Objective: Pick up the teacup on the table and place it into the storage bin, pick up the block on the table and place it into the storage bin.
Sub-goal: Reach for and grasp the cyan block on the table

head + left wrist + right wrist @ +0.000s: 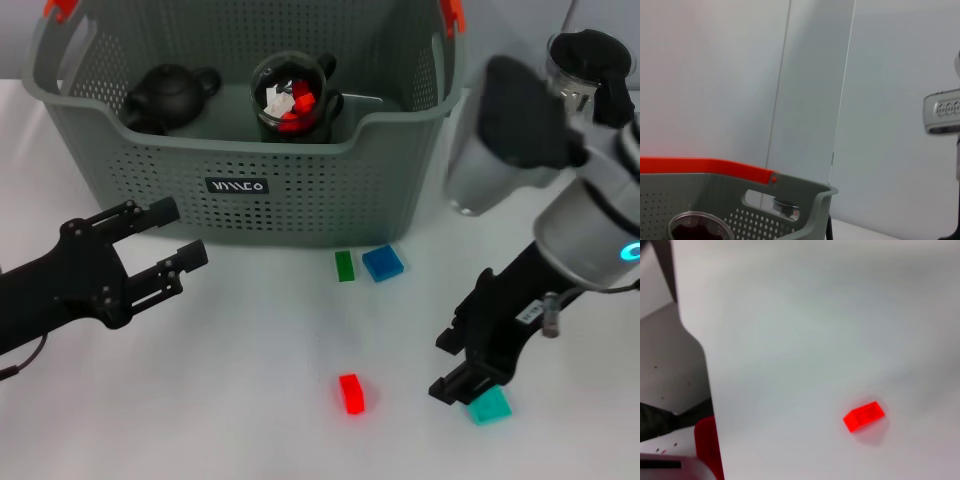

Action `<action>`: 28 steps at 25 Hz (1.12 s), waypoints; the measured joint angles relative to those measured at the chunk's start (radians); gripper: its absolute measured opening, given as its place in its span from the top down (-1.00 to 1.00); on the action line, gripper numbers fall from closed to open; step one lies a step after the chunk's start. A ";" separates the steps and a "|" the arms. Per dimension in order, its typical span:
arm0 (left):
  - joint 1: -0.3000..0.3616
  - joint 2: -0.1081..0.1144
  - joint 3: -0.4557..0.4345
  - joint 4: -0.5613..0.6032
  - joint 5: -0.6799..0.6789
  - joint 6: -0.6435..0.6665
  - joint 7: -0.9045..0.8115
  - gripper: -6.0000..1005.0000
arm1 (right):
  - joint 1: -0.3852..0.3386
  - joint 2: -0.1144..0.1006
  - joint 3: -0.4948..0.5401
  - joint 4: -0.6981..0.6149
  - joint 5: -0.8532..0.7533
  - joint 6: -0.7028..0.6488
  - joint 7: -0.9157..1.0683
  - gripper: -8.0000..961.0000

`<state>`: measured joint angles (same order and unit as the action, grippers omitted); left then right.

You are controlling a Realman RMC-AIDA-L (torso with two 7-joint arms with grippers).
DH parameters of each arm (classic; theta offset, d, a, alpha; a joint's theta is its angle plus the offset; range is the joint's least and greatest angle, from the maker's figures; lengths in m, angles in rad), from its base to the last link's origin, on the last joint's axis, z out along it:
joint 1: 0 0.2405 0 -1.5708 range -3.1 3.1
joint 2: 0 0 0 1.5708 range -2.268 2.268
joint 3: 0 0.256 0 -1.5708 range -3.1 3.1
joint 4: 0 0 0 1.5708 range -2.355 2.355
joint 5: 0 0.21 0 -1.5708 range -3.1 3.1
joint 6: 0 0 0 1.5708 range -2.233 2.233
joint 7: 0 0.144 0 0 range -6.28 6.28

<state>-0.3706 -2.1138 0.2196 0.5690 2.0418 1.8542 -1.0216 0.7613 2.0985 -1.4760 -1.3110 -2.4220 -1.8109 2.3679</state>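
The grey storage bin (250,160) stands at the back of the table, and its rim (790,187) also shows in the left wrist view. Inside it are a dark glass teacup (293,100) holding red and white pieces, and a black teapot (165,95). On the table lie a green block (345,265), a blue block (382,262), a red block (351,393) (863,416) and a teal block (490,405). My right gripper (448,362) is open, well above the table. My left gripper (180,235) hangs open in front of the bin's left half, holding nothing.
A glass jar (575,75) stands at the back right, behind my right arm. The table's edge (705,390) shows in the right wrist view, with a red object (707,445) below it.
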 joint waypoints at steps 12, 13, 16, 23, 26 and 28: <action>-0.005 0.000 0.002 -0.002 0.000 -0.022 0.002 -0.25 | 0.033 -0.003 -0.084 0.086 -0.051 0.011 0.005 -0.21; -0.006 0.000 0.003 -0.002 0.000 -0.023 0.002 -0.25 | 0.030 -0.005 -0.079 0.083 -0.058 0.009 0.001 -0.21; -0.006 0.000 0.004 -0.003 0.000 -0.027 0.002 -0.25 | 0.015 -0.004 -0.047 0.081 -0.098 0.008 -0.003 -0.21; -0.009 0.000 0.004 -0.009 0.000 -0.045 0.000 -0.25 | -0.009 -0.005 0.035 0.108 -0.133 -0.024 0.006 -0.21; -0.014 0.001 0.004 -0.018 0.000 -0.054 0.001 -0.25 | -0.025 -0.002 0.022 0.106 -0.166 -0.017 0.002 -0.25; -0.016 0.001 0.005 -0.018 0.000 -0.056 0.001 -0.25 | -0.033 -0.001 0.010 0.103 -0.170 -0.004 0.002 -0.28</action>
<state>-0.3869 -2.1129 0.2244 0.5508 2.0421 1.7978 -1.0208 0.7287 2.0975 -1.4662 -1.2083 -2.5923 -1.8146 2.3694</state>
